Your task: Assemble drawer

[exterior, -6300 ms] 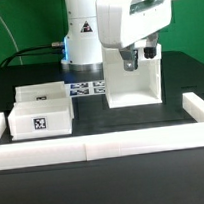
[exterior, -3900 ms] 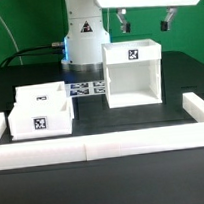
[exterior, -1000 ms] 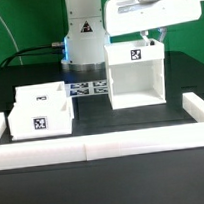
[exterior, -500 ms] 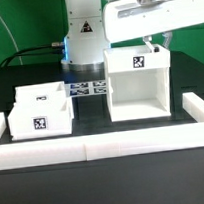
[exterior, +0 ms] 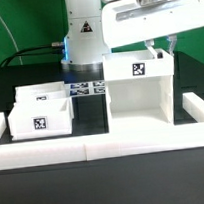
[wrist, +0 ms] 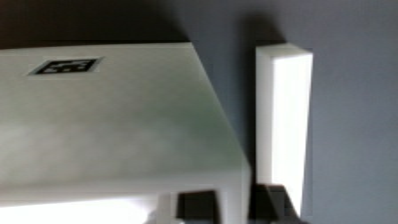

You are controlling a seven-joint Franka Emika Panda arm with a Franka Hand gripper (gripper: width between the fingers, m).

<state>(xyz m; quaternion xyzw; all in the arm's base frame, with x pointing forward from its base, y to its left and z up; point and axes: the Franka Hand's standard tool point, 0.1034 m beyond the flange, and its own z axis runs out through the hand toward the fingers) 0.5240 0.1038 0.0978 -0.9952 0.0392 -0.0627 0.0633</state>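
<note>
The fingers [wrist: 199, 206], set narrow, are pinching the housing [exterior: 140, 95] by its right wall; sliding it slowly keeps it upright on the worktop [exterior: 92, 127].

1. We are seeing the box housing [exterior: 140, 97] looking like smooth white plastic, matt with a faint sheen.
2. The near tray [exterior: 37, 122] and the far tray [exterior: 39, 93] are showing the same smooth white plastic.
3. The housing's tag [exterior: 138, 70] is reading as flat, matt black-and-white print.
4. The table [exterior: 91, 119] is looking black and matt.
5. The rails [exterior: 104, 142] are appearing white and matt.
6. The arm's shell [exterior: 83, 21] is gleaming like glossy white plastic.
7. The end effector [wrist: 235, 206] is showing dark fingers [wrist: 199, 206], too blurred for us to be naming a material.
</note>
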